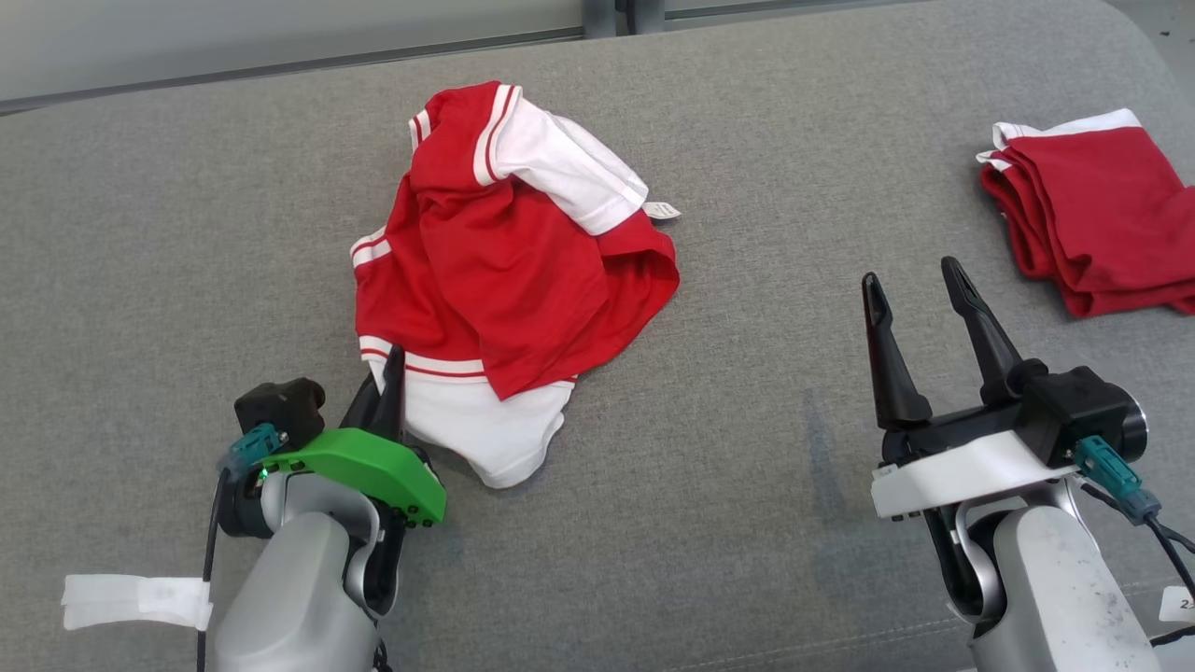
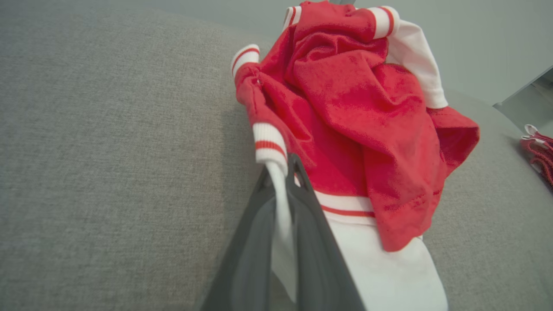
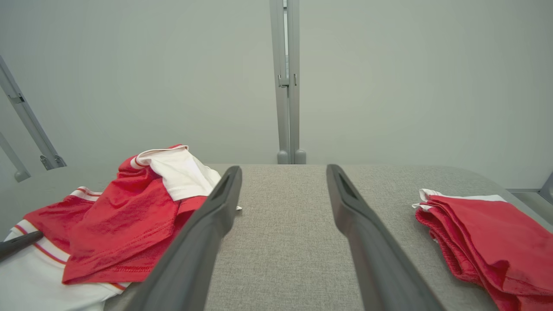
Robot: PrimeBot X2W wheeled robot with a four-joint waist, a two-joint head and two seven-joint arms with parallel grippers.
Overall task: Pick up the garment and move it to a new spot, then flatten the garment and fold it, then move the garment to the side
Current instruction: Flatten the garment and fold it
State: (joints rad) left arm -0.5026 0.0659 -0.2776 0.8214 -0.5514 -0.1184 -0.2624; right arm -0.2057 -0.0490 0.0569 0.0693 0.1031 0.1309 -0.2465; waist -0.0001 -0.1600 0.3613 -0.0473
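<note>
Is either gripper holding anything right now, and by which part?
The left gripper pinches the crumpled garment by its white edge near a striped band. The right gripper holds nothing.

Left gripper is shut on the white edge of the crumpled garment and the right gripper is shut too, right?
No, the right gripper is open, as the head view shows. The left gripper is shut on the white edge of the crumpled garment.

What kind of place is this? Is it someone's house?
Probably a robot test room, not a home: a bare pale wall, a metal post, and a grey padded bench with a crumpled shirt and folded clothes.
</note>
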